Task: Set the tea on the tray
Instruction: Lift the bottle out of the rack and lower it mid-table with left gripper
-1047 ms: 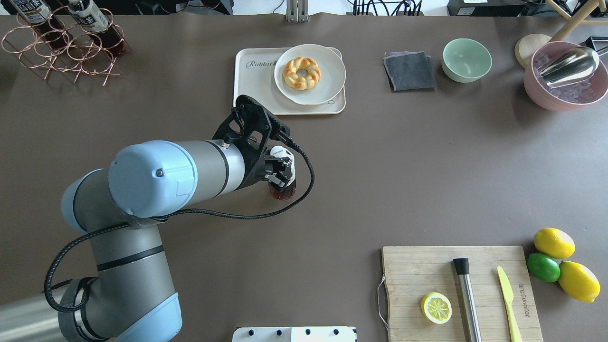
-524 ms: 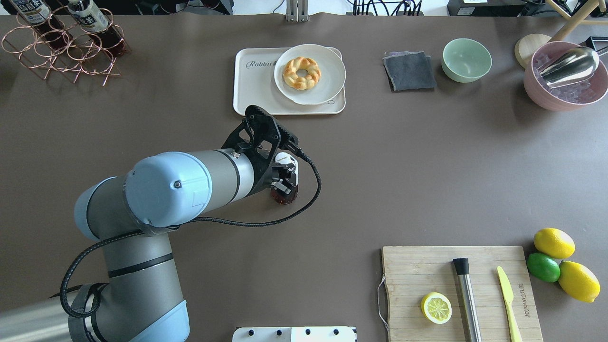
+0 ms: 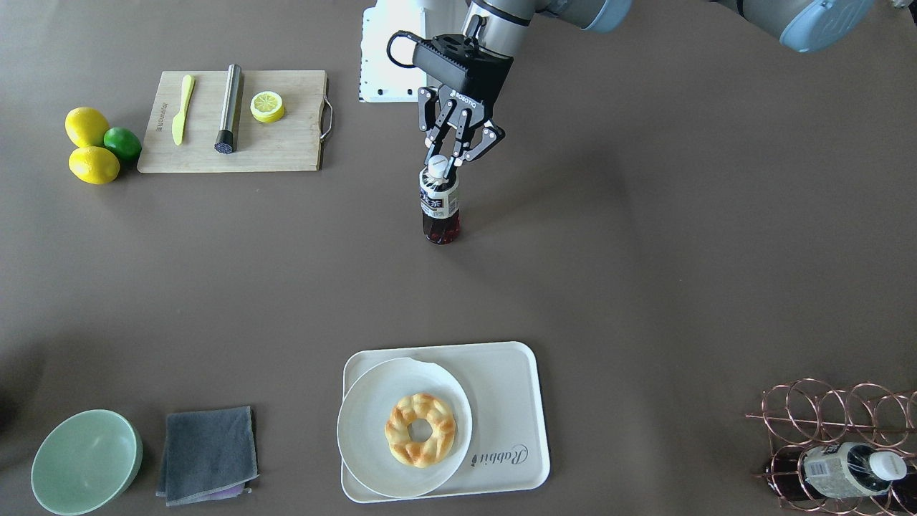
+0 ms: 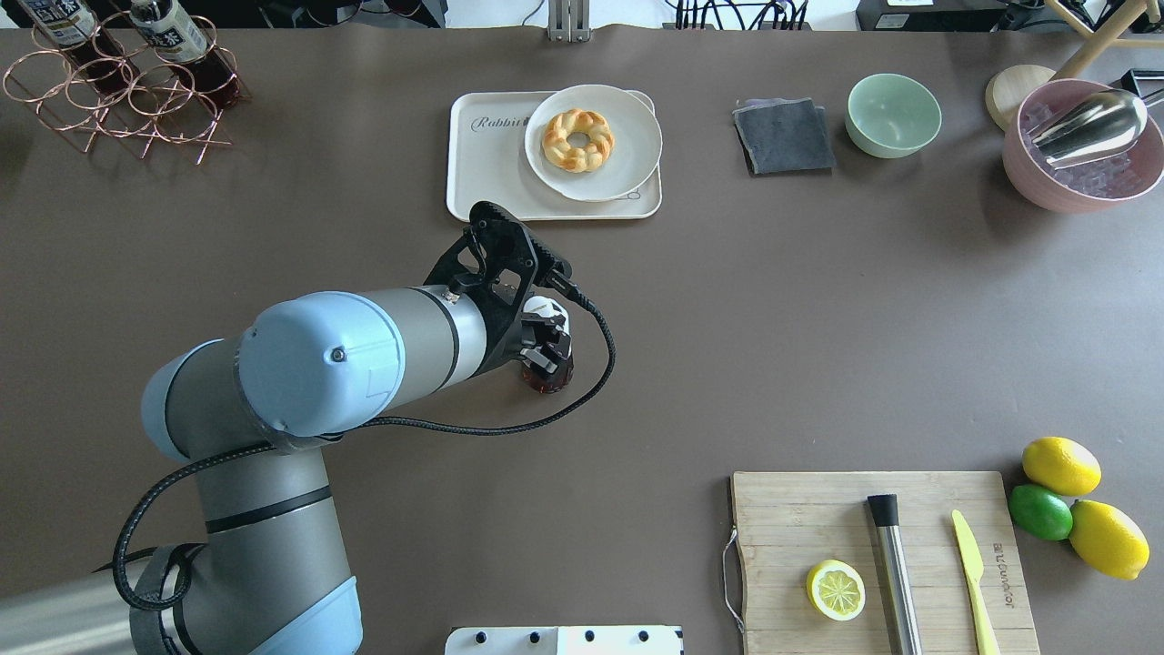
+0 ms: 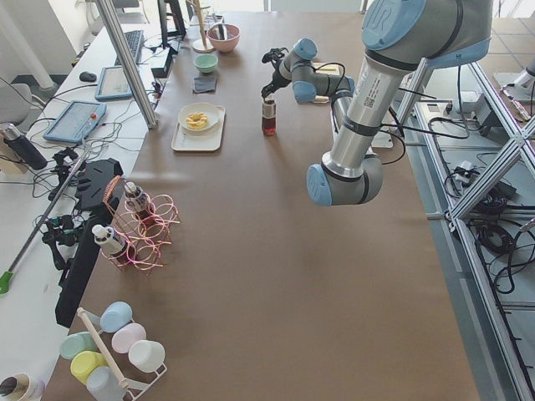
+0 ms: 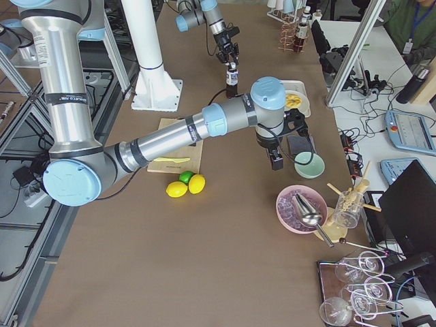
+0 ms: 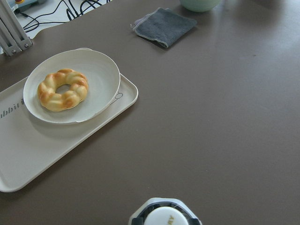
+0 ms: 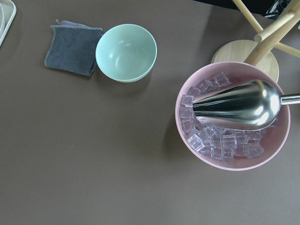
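The tea [image 3: 439, 208] is a small bottle of dark reddish liquid with a white cap. It stands upright mid-table, base at the surface, also seen in the overhead view [image 4: 548, 377]. My left gripper [image 3: 445, 162] reaches down from above and is opening around its cap and neck. The left wrist view shows only the cap [image 7: 164, 216] at the bottom edge. The cream tray [image 3: 512, 387] with "Rabbit" print lies further out on the table, away from the bottle. My right gripper [image 6: 276, 162] hangs over the grey cloth; I cannot tell whether it is open.
A white plate [image 4: 627, 136] with a ring pastry covers the tray's right part; its left strip [image 4: 482, 173] is bare. A copper rack [image 4: 118, 100] holds two alike bottles far left. Green bowl [image 4: 893, 114], pink ice bowl [image 4: 1028, 173] and cutting board [image 4: 818, 518] are on the right.
My left arm pulled back a little from the tray and lowered the bottle until it stood upright; over the last half second it barely moved.
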